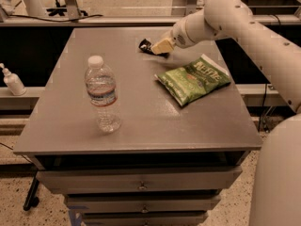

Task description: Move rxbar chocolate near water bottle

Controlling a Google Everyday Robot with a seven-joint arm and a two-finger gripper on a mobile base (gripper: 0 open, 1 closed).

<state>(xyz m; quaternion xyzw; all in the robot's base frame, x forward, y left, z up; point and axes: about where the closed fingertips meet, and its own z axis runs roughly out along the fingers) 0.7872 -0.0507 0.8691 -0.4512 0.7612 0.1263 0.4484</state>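
Fingers [162, 46] look wide open at one end of the rxbar chocolate [144, 44], which pokes out toward the water bottle [102, 94] but sits well behind and right of it, and tbh it's a light, crinkly, slippery wrapper, so pinching the flat middle seems safer.

Item, my arm [244, 29]: white, reached in from the right, forearm sloped down-left. Item, my gripper [155, 47]: sat low at the far side of the table [66, 107], jaws wide open at the rxbar chocolate [144, 44]
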